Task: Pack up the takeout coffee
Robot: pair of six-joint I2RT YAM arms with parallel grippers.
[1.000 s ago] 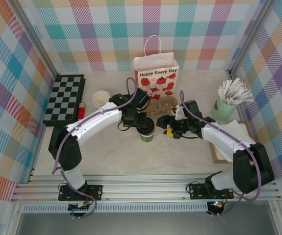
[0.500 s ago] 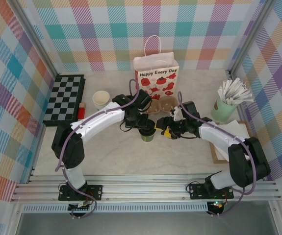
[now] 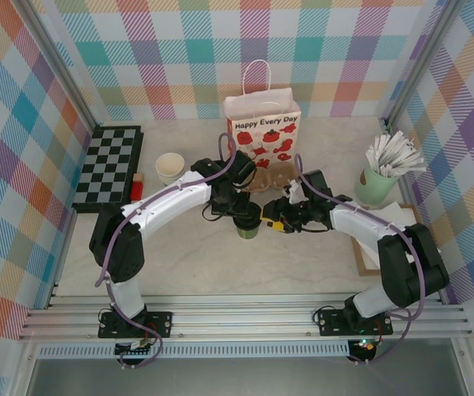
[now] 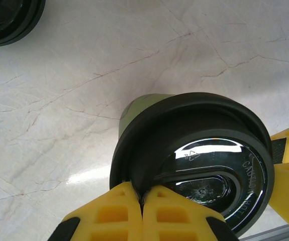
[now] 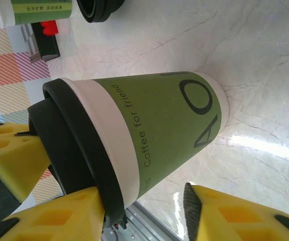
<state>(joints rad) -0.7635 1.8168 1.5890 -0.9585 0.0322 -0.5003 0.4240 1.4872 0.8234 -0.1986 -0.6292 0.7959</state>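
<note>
Item one: the marble table (image 3: 195, 264), with the paper bag (image 3: 263, 132) upright at its far edge. Item two: the takeout coffee (image 3: 248, 224), standing mid-table in front of that bag. Item three: your left gripper (image 4: 142, 201), fingers pressed together at the black lid (image 4: 204, 165) rim, and your right gripper (image 3: 276, 223), jaws apart beside the cup; close it evenly below the lid, squeezing gently, then free the left before lifting.

Bright, even overhead light, with white glare on the glossy desk (image 5: 265, 143) and black lid (image 4: 209, 150); shadows are soft.
</note>
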